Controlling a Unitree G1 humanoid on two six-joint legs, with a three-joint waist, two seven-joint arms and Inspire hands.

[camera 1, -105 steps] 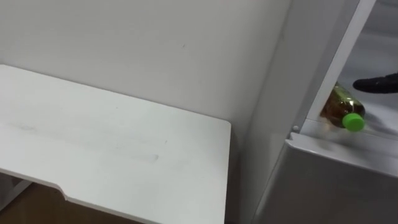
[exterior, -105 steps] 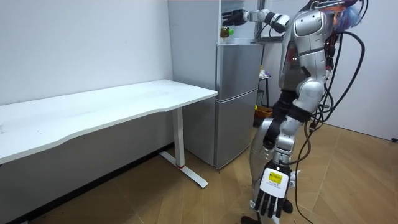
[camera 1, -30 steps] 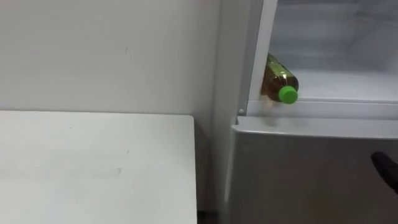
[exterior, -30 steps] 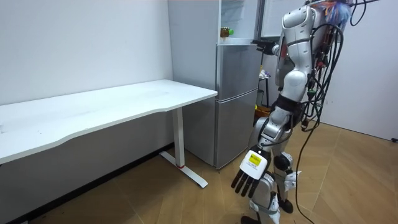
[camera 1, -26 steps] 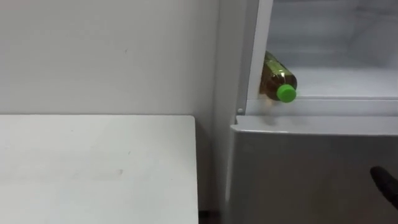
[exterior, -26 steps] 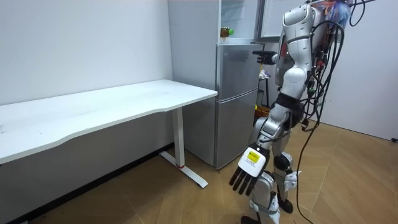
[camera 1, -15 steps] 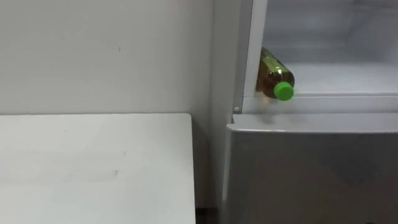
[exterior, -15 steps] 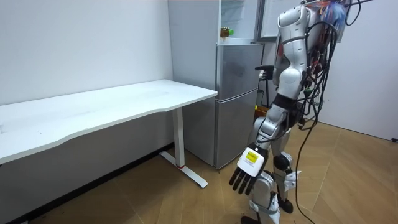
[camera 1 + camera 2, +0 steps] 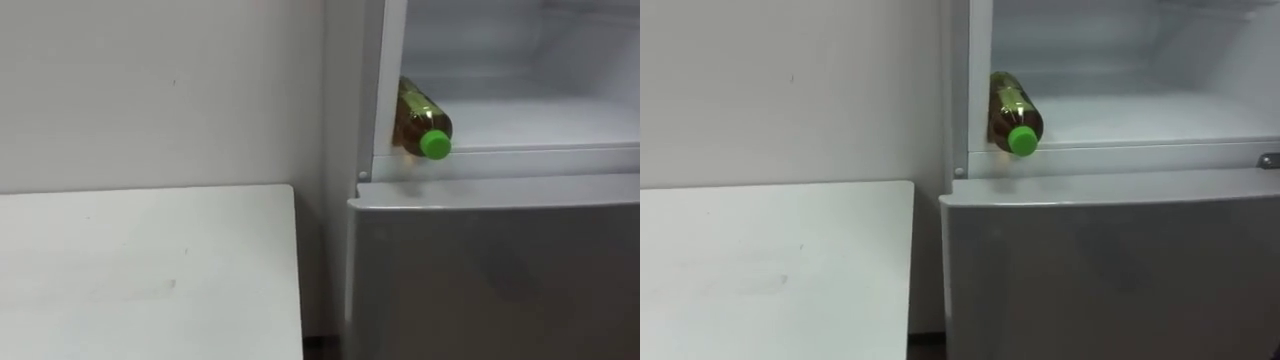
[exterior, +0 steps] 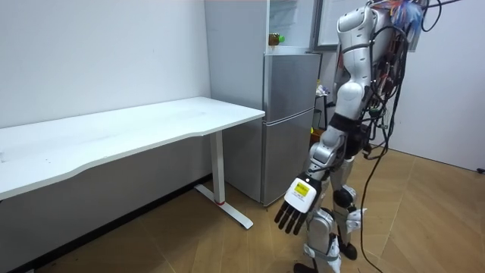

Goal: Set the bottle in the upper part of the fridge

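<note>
The bottle (image 9: pixel 417 121) holds amber liquid and has a green cap. It lies on its side at the front left corner of the open upper fridge compartment (image 9: pixel 520 120), cap pointing out toward me, with nothing touching it. The right eye view shows the bottle (image 9: pixel 1012 116) the same way, and in the room view the bottle (image 10: pixel 276 38) rests on the shelf above the grey lower door. I stand facing the fridge (image 10: pixel 288 121). My left hand (image 10: pixel 297 208) hangs low beside my leg, fingers straight and open.
The grey lower fridge door (image 9: pixel 490 270) is closed below the shelf. A white table (image 9: pixel 150 270) stands against the wall just left of the fridge, with a narrow gap between them. Wooden floor (image 10: pixel 189 243) spreads in front of the table.
My right hand, inside the upper compartment 3.5 s ago, has drawn back, dropped and left the eye view. The bottle stays on the shelf. The view has shifted a little.
</note>
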